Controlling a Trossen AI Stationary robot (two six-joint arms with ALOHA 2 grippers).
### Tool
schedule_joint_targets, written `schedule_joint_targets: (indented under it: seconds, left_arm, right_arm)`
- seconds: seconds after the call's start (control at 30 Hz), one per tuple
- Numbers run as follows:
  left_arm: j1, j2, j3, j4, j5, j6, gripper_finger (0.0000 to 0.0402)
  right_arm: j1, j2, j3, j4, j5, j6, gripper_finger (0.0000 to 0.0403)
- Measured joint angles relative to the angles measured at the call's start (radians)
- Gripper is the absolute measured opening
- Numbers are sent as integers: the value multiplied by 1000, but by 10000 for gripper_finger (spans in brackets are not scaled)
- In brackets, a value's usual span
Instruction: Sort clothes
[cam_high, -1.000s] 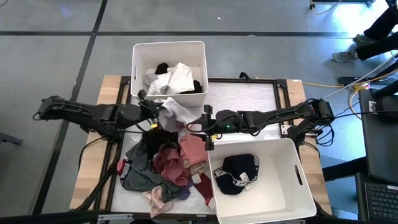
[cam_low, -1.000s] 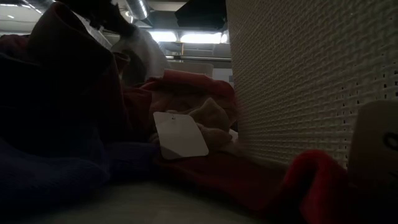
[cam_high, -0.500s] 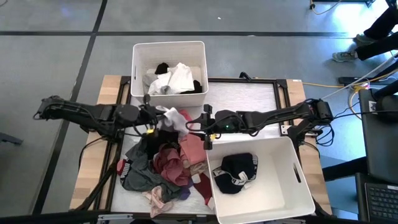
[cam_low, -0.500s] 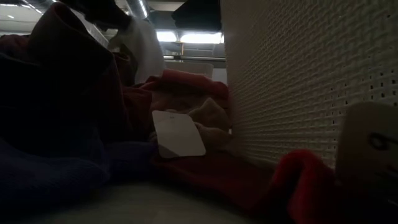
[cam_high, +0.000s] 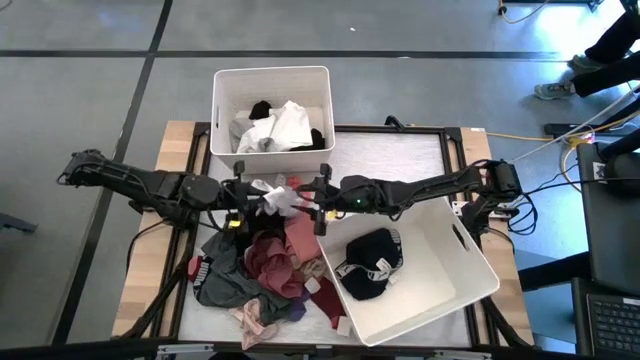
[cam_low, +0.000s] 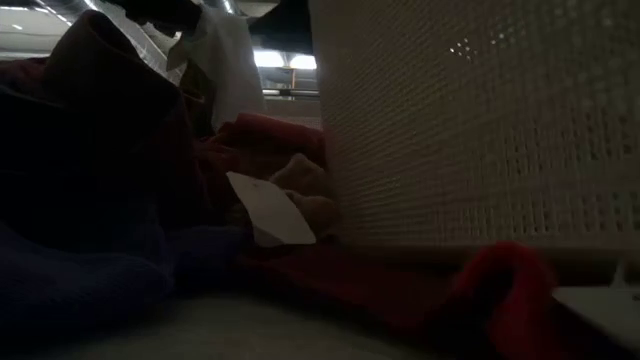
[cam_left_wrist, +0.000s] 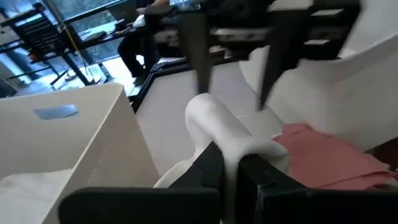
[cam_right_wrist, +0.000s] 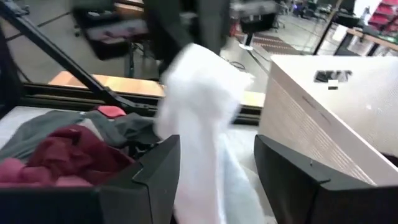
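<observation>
A white garment (cam_high: 278, 196) hangs bunched over the middle of the table, above the far edge of the pile of clothes (cam_high: 265, 265). My left gripper (cam_high: 252, 192) comes in from the table's left and is shut on it. My right gripper (cam_high: 312, 200) comes in level from the right and is open. Its two fingers (cam_right_wrist: 155, 171) stand on either side of the same white garment (cam_right_wrist: 199, 118). The left wrist view shows those open fingers (cam_left_wrist: 199, 62) just beyond the cloth. My left gripper pinches a fold of the white garment (cam_left_wrist: 231, 146) between its two fingers, coming level from the table's left. The cloth bulges up past the fingertips and hangs slack below, clear of the table. Whether my right gripper touches the cloth between its fingers, I cannot tell.
A white bin (cam_high: 225, 85) at the far edge holds white and black garments. A second white bin (cam_high: 470, 300) at the near right stands askew, with a black garment (cam_high: 372, 262) inside; its wall (cam_low: 470, 120) fills the low view. A white tag (cam_low: 265, 205) lies among red cloth.
My left gripper has carried the white garment toward the table's near side, away from the far bin; the cloth has bunched up. My right gripper has gone left until its fingers stand around it. The near bin has turned, its left corner swinging toward the pile.
</observation>
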Motion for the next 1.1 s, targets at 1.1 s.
schedule_joint_targets:
  seconds: [1.1]
  left_arm:
    - [-6, 0, 0, 27, -4, 43, 16]
  right_arm:
    - [-28, 67, 113, -101, -158, -48, 157]
